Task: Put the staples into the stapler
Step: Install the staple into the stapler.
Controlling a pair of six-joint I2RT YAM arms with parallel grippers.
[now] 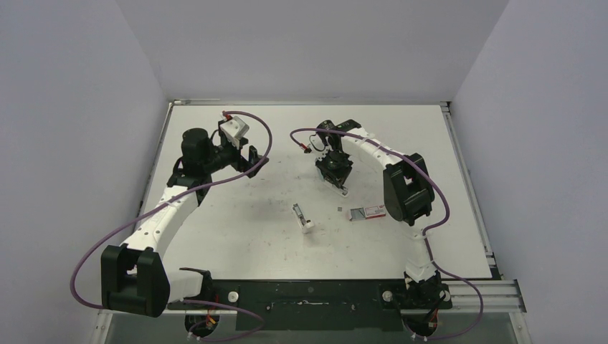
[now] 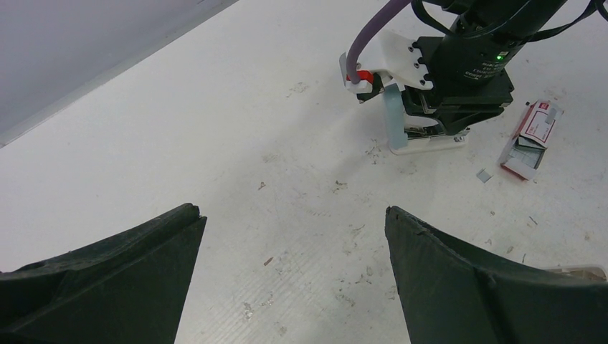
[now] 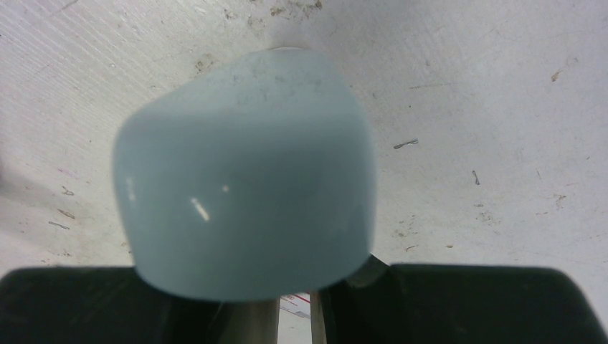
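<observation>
We see the pale blue end of the stapler [image 3: 244,179], close and blurred, gripped between the dark fingers [image 3: 466,308] of our right claw [image 3: 294,290] above the scuffed table [image 3: 487,86].

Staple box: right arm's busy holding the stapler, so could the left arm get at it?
Probably: left gripper open and empty, box uncovered; right gripper with stapler crowds the direct path.

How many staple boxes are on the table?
1: the red-and-white staple box lies flat on the table by the right arm's elbow, a loose staple strip beside it. Another could hide under the arms.
</observation>
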